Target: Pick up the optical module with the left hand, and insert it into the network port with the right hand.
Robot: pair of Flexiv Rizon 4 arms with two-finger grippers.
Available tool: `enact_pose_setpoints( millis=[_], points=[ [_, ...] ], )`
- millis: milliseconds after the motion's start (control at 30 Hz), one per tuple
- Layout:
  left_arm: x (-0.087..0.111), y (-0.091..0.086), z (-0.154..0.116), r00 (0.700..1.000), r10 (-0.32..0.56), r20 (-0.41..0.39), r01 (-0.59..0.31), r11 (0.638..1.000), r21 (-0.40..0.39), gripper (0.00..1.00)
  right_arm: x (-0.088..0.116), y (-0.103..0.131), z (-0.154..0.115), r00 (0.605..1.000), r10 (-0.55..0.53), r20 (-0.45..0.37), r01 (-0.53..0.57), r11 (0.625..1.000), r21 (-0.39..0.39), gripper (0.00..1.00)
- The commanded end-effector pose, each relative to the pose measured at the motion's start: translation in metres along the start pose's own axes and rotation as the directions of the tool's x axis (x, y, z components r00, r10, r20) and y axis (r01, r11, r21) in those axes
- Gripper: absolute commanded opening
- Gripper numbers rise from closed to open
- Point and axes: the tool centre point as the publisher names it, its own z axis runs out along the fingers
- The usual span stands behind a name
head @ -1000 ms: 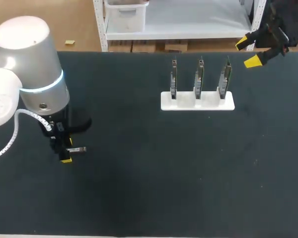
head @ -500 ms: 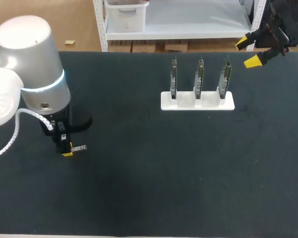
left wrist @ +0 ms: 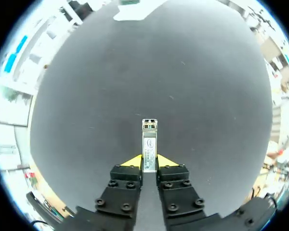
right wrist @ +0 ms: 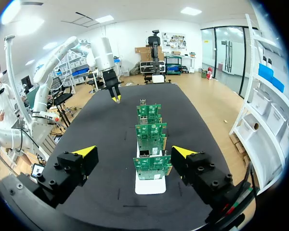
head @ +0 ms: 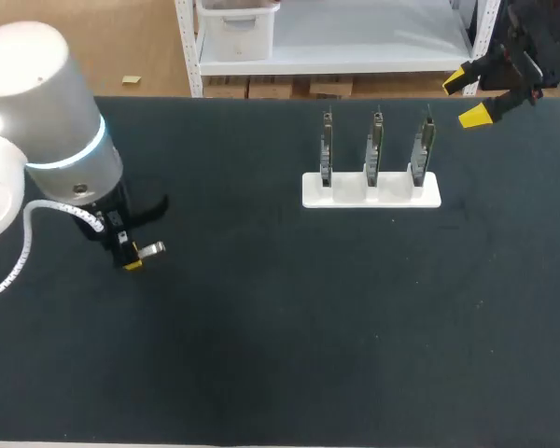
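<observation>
Three green boards (head: 374, 149) upright in white holder (head: 371, 193); optical module (head: 150, 249) well apart.

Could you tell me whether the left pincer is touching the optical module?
Touching: the left wrist view shows the left pincer closed on both sides of the optical module.
</observation>
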Motion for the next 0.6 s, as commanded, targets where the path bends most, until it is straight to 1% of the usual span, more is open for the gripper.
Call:
enact_pose_setpoints(
  millis=[33,167,233,333,400,500,600],
  points=[
    [0.007,0.005,-0.017,0.995,-0.050,0.083,0.052,0.998,-0.032,0.00,0.000,0.001,0.000,1.000,0.000,0.000,0.000,1.000,0.002,1.00],
    [0.000,0.019,-0.032,0.977,-0.128,0.168,0.139,0.989,-0.055,0.00,0.000,0.001,0.000,1.000,0.000,0.000,0.000,1.000,0.002,1.00],
    [-0.006,0.027,-0.041,0.960,-0.162,0.227,0.179,0.982,-0.058,0.00,0.000,0.001,0.000,1.000,0.000,0.000,0.000,1.000,0.002,1.00],
    [-0.017,0.040,-0.058,0.914,-0.228,0.335,0.263,0.963,-0.062,0.00,0.000,0.001,0.000,1.000,0.000,0.000,0.000,1.000,0.002,1.00],
    [-0.027,0.051,-0.070,0.865,-0.276,0.418,0.325,0.944,-0.050,0.00,0.000,0.001,0.000,1.000,0.000,0.000,0.000,1.000,0.002,1.00],
    [-0.044,0.065,-0.088,0.811,-0.297,0.504,0.364,0.931,-0.038,0.00,0.000,0.001,0.000,1.000,0.000,0.000,0.000,1.000,0.002,1.00],
    [-0.065,0.079,-0.105,0.776,-0.281,0.564,0.367,0.929,-0.041,0.00,0.000,0.001,0.000,1.000,0.000,0.000,0.000,1.000,0.002,1.00]
  ],
)
